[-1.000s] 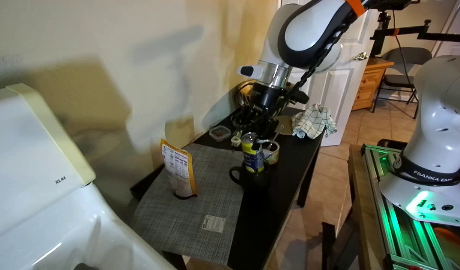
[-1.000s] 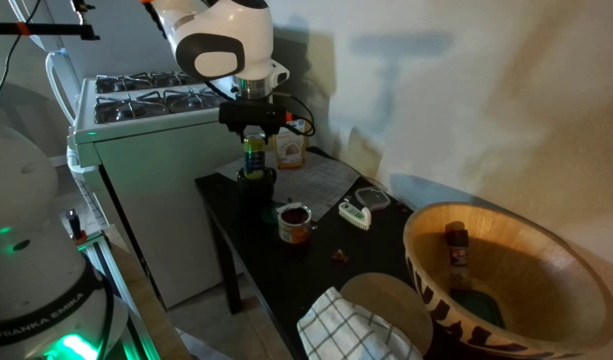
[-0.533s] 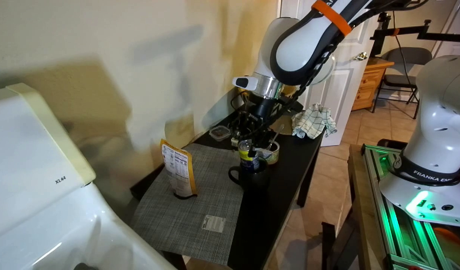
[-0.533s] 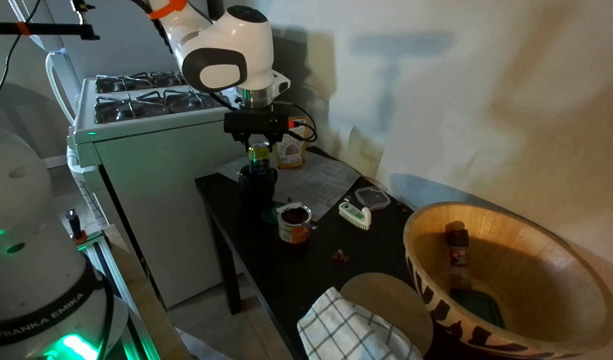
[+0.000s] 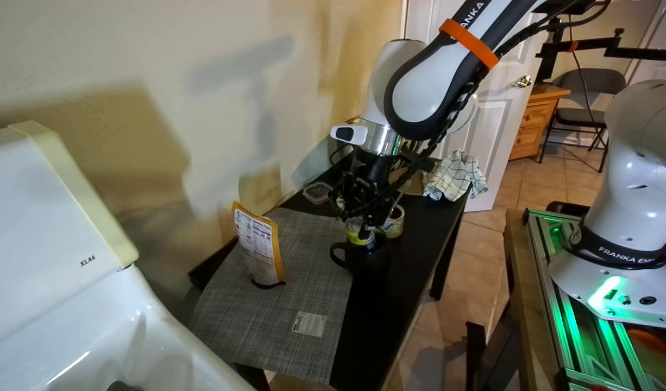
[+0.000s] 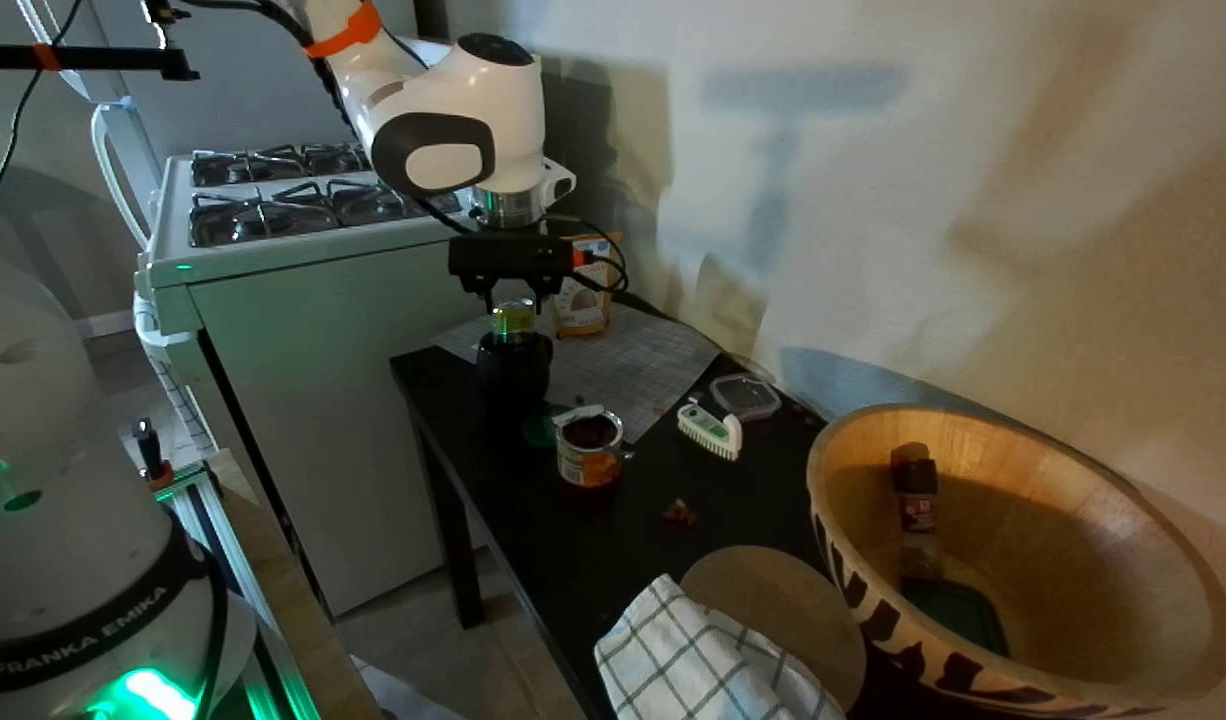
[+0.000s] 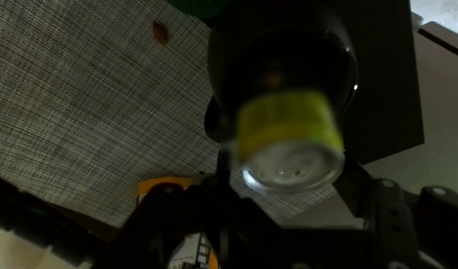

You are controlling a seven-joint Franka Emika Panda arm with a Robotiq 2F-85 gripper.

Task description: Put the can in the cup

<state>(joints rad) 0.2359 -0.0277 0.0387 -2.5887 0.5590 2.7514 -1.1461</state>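
The can [image 5: 358, 239], yellow-green with a silver top, stands roughly upright, its lower part inside the cup [image 5: 371, 263] and its upper part above the rim. Both also show in an exterior view: the can [image 6: 513, 322] and the dark cup [image 6: 514, 375]. In the wrist view the can [image 7: 288, 123] is partly blurred inside the dark mouth of the cup [image 7: 337, 41]. My gripper [image 6: 514, 303] has its fingers on both sides of the can near its top. In the wrist view a narrow gap shows between one gripper finger [image 7: 285, 164] and the can's rim. The can's bottom is hidden.
An opened tin [image 6: 588, 455] stands beside the cup. A pouch [image 5: 259, 247] stands on the grey mat [image 5: 278, 320]. A brush [image 6: 710, 430], a clear lid [image 6: 745, 397], a checked towel [image 6: 693, 650] and a big wooden bowl [image 6: 1043, 520] are along the black table.
My gripper has moved down with the can between its fingers. The can has sunk deeper into the cup, and its blue lower label is now hidden. The cup has stayed in place.
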